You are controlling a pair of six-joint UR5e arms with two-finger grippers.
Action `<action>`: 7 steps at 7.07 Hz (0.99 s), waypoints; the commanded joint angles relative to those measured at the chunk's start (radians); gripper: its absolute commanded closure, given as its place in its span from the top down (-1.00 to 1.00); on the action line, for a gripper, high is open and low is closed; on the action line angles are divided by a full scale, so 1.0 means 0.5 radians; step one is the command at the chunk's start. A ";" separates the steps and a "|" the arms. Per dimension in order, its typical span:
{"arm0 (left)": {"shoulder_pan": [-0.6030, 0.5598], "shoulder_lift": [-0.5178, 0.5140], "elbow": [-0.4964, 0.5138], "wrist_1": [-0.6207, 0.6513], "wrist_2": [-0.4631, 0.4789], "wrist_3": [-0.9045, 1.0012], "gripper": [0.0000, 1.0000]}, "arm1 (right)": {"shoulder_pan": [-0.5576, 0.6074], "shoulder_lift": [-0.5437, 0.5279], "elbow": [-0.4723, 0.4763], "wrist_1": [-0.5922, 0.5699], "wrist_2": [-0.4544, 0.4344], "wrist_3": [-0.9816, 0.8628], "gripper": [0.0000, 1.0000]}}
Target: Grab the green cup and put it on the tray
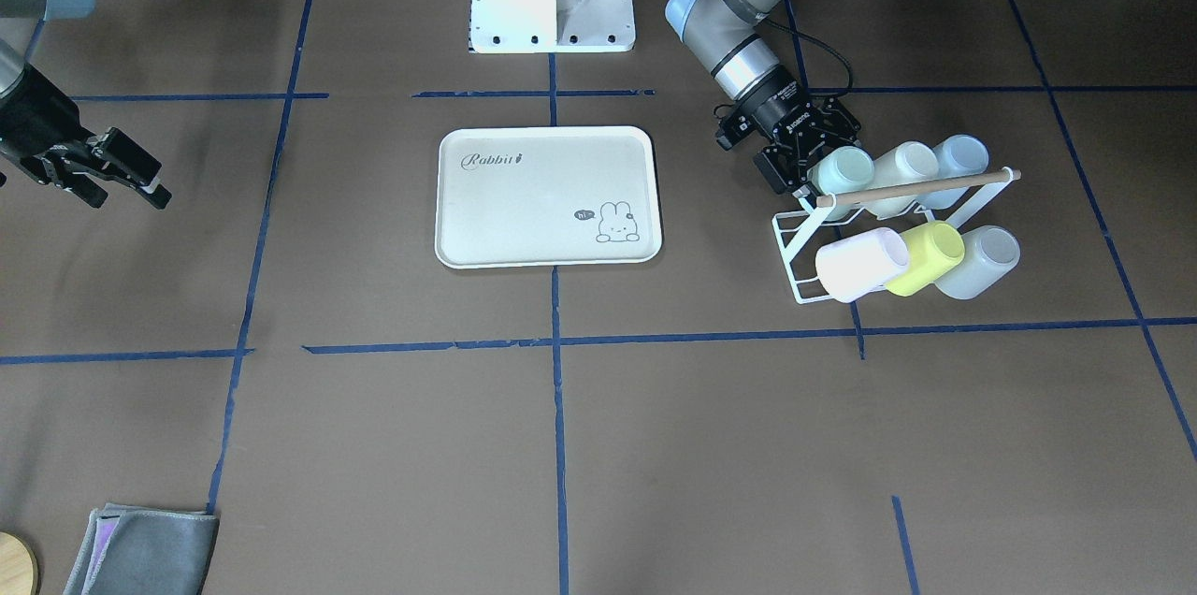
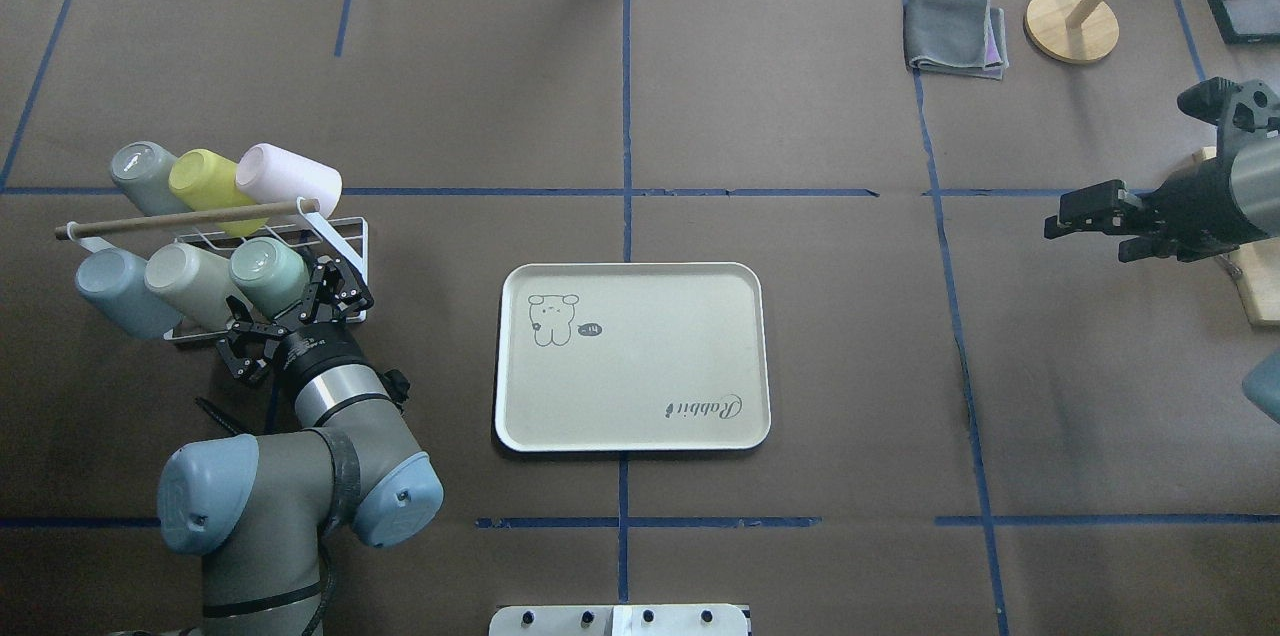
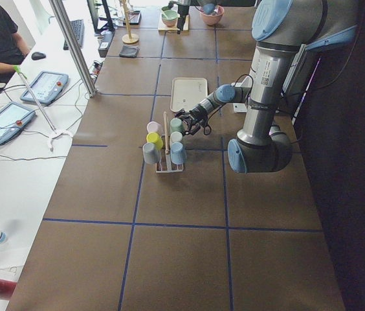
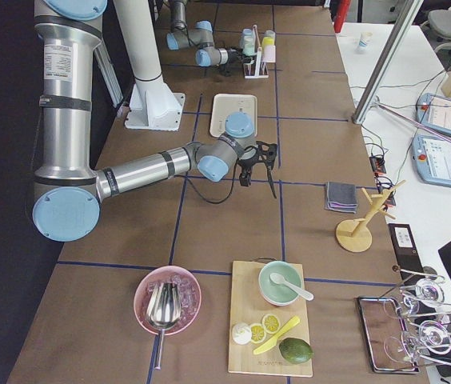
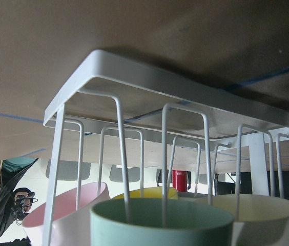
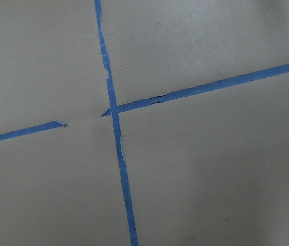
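Observation:
The green cup [image 1: 842,172] is pale mint and hangs upside down, tilted, on a white wire rack [image 1: 793,251], at the rack's end nearest the tray. It also shows in the overhead view [image 2: 268,274] and low in the left wrist view [image 5: 162,221]. My left gripper [image 1: 806,151] is open right at the cup's base, with its fingers spread to either side; I cannot tell whether they touch it. The cream "Rabbit" tray [image 1: 547,202] lies flat at the table's middle with nothing on it. My right gripper [image 2: 1062,216] is open and empty, hovering far off on the other side.
The rack also holds a cream cup [image 1: 902,166], a pale blue cup [image 1: 960,158], a pink cup [image 1: 860,264], a yellow-green cup [image 1: 926,256] and a grey cup [image 1: 978,261], under a wooden bar [image 1: 916,187]. A folded grey cloth [image 2: 955,34] and a wooden stand [image 2: 1070,24] sit at the far right.

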 commanded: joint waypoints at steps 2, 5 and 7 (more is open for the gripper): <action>0.003 -0.002 -0.001 0.000 0.012 0.000 0.61 | 0.000 -0.006 0.001 -0.003 0.000 0.001 1.00; 0.000 -0.017 -0.025 0.000 0.012 0.000 0.31 | 0.000 -0.009 0.005 -0.003 0.000 0.001 1.00; -0.012 -0.030 -0.108 0.000 0.012 0.003 0.29 | 0.000 -0.009 0.017 -0.006 0.000 0.001 1.00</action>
